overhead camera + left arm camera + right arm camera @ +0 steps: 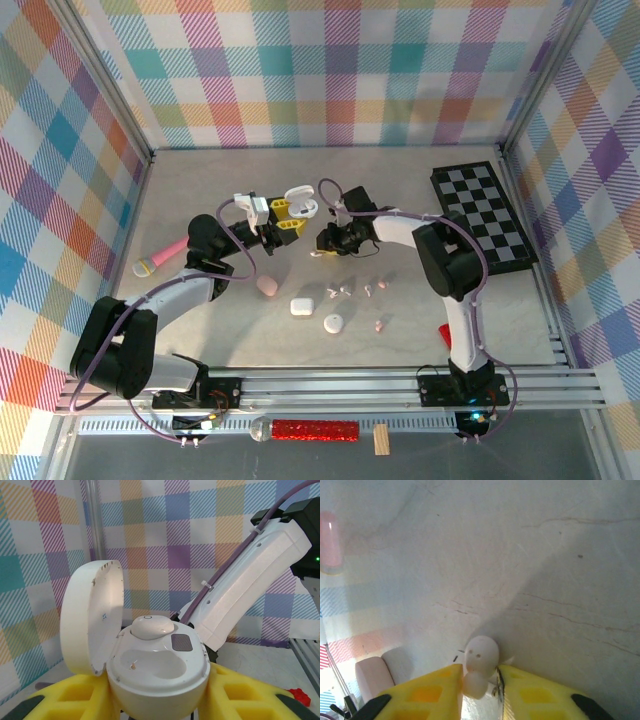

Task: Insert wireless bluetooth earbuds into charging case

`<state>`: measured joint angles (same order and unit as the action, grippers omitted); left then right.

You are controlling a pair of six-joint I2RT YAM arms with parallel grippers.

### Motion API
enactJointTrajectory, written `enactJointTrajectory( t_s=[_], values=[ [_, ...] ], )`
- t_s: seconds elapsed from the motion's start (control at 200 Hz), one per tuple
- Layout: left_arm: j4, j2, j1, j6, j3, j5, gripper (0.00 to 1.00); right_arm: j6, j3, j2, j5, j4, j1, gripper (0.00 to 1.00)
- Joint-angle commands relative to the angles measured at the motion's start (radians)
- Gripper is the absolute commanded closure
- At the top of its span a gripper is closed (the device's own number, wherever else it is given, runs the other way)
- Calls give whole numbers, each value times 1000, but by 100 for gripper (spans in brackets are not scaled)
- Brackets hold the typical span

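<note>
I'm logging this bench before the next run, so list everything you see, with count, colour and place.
charging case: one, white, lid open, in the left gripper
white earbud: one, white, between the right gripper's closing fingers
loose earbuds: about five, white or pale pink, table centre
pink case: one, pink, closed, centre-left
white cases: two, white, closed, centre
toy microphone: one, pink and yellow, left
checkerboard: one, black and grey, far right
red block: one, red, beside the right arm
glitter tube: one, red, front rail
wooden block: one, tan, front rail
left gripper: one, yellow fingers, mid-table
right gripper: one, yellow fingers, mid-table
</note>
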<state>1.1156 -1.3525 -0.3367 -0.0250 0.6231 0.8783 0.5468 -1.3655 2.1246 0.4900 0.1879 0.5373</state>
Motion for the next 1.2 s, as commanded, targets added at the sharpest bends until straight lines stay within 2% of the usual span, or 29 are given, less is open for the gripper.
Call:
enactJointTrajectory(
  t_s=[0.0,0.095,0.365,0.485,0.66,0.72,0.925,1.195],
  values=[
    [11,29,10,25,-9,7,62,12,-20,15,-2,32,6,79],
    [9,30,10,25,-10,5,63,14,-13,6,-14,36,6,84],
    [3,28,10,31,-10,5,63,1,62,-97,-58,36,-9,87],
    [-9,34,10,38,-8,3,63,-15,146,-176,-68,44,-46,87],
    [-61,60,10,75,-10,-1,62,-94,283,-317,-150,132,-134,88],
    [-71,65,10,81,-10,-2,62,-136,318,-365,-199,193,-161,88],
    [-62,69,10,76,-11,4,62,-256,309,-421,-486,484,-178,87],
    [-45,53,10,70,-8,10,62,-272,246,-371,-585,569,-146,90]
  ],
)
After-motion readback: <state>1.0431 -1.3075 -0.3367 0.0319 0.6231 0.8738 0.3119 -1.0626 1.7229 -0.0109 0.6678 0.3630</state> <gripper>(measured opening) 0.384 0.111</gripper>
